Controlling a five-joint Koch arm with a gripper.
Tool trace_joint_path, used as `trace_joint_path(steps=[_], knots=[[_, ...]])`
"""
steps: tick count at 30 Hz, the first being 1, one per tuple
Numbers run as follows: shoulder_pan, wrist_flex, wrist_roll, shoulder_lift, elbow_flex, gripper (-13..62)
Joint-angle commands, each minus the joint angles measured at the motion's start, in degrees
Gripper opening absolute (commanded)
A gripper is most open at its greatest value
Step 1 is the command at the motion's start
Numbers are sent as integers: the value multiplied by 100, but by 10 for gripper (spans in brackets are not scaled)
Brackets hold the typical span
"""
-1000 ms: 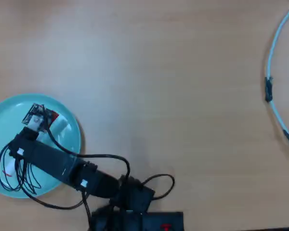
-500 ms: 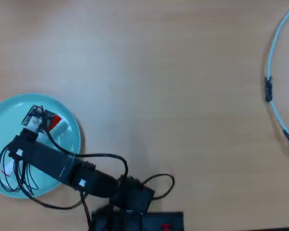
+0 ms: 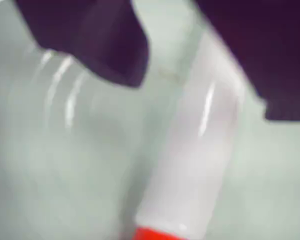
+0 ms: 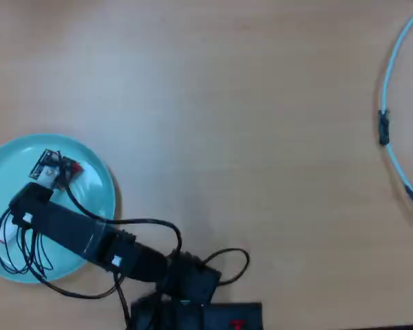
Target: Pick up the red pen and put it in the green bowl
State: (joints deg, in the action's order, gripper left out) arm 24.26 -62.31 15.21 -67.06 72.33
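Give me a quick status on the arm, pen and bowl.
Gripper over the green bowl, jaws apart either side of the red pen. Pen low over the bowl; contact unclear. Nothing in the way.

A: What can't you make out overhead?
B: The arm (image 4: 76,230) covers most of the red pen (image 4: 82,180); the fingers are hidden beneath it. The light blue hoop (image 4: 389,103) runs off at three o'clock.
A: And the wrist view?
B: Blurred; the pen's (image 3: 195,165) cap is cut off at six o'clock.
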Motion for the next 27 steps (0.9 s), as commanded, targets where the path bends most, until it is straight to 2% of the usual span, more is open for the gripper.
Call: trace_joint_path(steps=[1, 7, 14, 21, 27], knots=[[-70, 316, 9, -70, -527, 261], [-70, 316, -9, -70, -571, 330], [-62, 167, 9, -149, -536, 326], [185, -1503, 44, -686, -580, 325], [527, -1995, -18, -993, -668, 325]])
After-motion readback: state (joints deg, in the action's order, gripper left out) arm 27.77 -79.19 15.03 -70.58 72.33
